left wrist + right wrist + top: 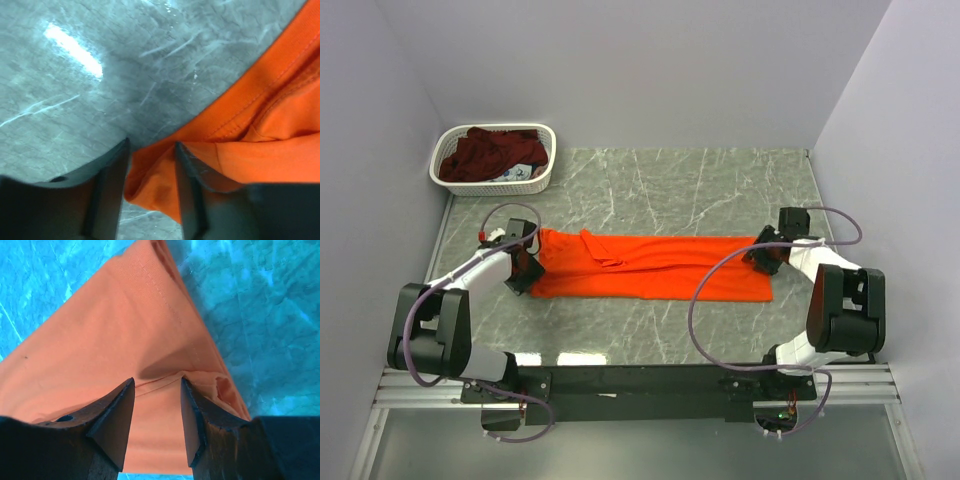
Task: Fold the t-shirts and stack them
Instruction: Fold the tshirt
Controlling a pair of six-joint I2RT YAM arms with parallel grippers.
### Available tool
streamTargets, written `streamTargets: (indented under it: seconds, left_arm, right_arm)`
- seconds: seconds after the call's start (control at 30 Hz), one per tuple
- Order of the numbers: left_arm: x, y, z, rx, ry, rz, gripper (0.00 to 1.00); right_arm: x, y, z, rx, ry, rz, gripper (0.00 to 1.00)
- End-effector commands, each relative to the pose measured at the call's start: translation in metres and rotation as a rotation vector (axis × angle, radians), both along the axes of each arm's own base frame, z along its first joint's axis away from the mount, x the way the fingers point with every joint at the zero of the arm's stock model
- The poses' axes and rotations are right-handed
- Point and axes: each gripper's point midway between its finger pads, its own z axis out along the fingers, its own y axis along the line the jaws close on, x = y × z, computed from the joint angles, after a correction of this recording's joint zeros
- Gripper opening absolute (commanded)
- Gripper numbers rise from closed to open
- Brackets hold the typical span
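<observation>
Top external view: two t-shirts in all. One plain bright orange t-shirt (650,268) of soft cloth lies folded into a long strip across the middle of the grey marble-patterned table (720,190), running left to right. One dark maroon t-shirt (485,155) sits crumpled inside the single white lattice plastic basket (548,165) at the far left corner, well apart from the orange one.

Two white and black arms reach in, one at each end of the strip. The left gripper (523,265) is on the shirt's left end and the right gripper (763,252) is at its right end.

From the left wrist, the left gripper (150,150) has its two fingers set narrow, with a bunched corner of the orange t-shirt (270,145) lying loose between them – not held. Bare table (100,100) shows to the far side.

From the right wrist, the right gripper (157,385) also has a narrow gap, with the shirt (100,340) beneath it and a crease puckering from finger to finger – whether it truly pinches the cloth I cannot tell.
</observation>
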Motion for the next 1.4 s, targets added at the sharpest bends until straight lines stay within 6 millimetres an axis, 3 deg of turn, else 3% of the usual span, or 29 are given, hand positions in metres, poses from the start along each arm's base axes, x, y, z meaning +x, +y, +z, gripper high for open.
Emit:
streamTargets:
  seconds: [0.0,0.13,0.17,0.23,0.27,0.33,0.37,0.47,0.5,0.53,0.57,0.6,0.63,0.67,0.73,0.8,0.83,0.87,0.97,1.37]
  left_arm:
    - [-0.001,0.004,0.011,0.006,0.004,0.012,0.51]
    - [0.013,0.002,0.046,-0.001,-0.088,-0.015,0.72]
    - [0.015,0.002,0.052,0.0,-0.104,-0.022,0.76]
    - [0.02,0.003,0.073,0.011,-0.149,-0.04,0.82]
    - [0.021,0.004,0.078,0.019,-0.159,-0.047,0.83]
    - [0.024,0.009,0.094,0.049,-0.198,-0.066,0.84]
    - [0.025,0.01,0.098,0.06,-0.214,-0.074,0.84]
    - [0.031,0.014,0.108,0.095,-0.265,-0.111,0.85]
    - [0.033,0.014,0.11,0.109,-0.275,-0.132,0.85]
    - [0.034,0.012,0.109,0.104,-0.281,-0.147,0.86]
    - [0.037,0.012,0.109,0.105,-0.295,-0.158,0.86]
    - [0.037,0.011,0.107,0.111,-0.292,-0.178,0.87]
    - [0.038,0.011,0.105,0.112,-0.291,-0.189,0.87]
    - [0.041,0.01,0.105,0.112,-0.301,-0.195,0.87]
    - [0.039,0.009,0.098,0.113,-0.298,-0.205,0.87]
    - [0.041,0.006,0.093,0.097,-0.305,-0.21,0.87]
    - [0.042,0.004,0.092,0.088,-0.302,-0.216,0.87]
    - [0.043,0.003,0.092,0.081,-0.299,-0.22,0.87]
    - [0.046,0.003,0.093,0.078,-0.303,-0.219,0.87]
    - [0.043,0.011,0.091,0.065,-0.292,-0.175,0.86]
  right_arm:
    - [0.004,0.009,0.013,0.033,-0.044,0.03,0.49]
    - [0.013,0.027,0.04,-0.046,-0.129,0.12,0.5]
    - [0.015,0.047,0.052,-0.069,-0.165,0.188,0.5]
    - [0.019,0.066,0.065,-0.131,-0.21,0.271,0.5]
    - [0.02,0.097,0.079,-0.144,-0.26,0.368,0.5]
    - [0.021,0.124,0.091,-0.172,-0.314,0.459,0.49]
    - [0.018,0.158,0.101,-0.178,-0.357,0.567,0.47]
    - [0.018,0.209,0.114,-0.203,-0.411,0.733,0.43]
    - [0.007,0.236,0.115,-0.222,-0.428,0.812,0.43]
    - [0.005,0.25,0.105,-0.247,-0.409,0.86,0.43]
    - [0.01,0.266,0.118,-0.275,-0.447,0.896,0.43]
    - [0.0,0.289,0.118,-0.281,-0.458,0.96,0.43]
    - [0.0,0.3,0.103,-0.3,-0.43,0.994,0.43]
    - [0.006,0.314,0.114,-0.319,-0.457,1.006,0.42]
    - [0.004,0.341,0.106,-0.342,-0.441,1.054,0.42]
    - [0.004,0.356,0.102,-0.369,-0.441,1.09,0.42]
    - [-0.002,0.369,0.09,-0.385,-0.424,1.131,0.42]
    - [0.001,0.379,0.098,-0.397,-0.449,1.15,0.42]
    - [0.003,0.395,0.088,-0.485,-0.443,1.187,0.42]
    - [0.011,0.411,0.037,-0.584,-0.363,1.283,0.38]
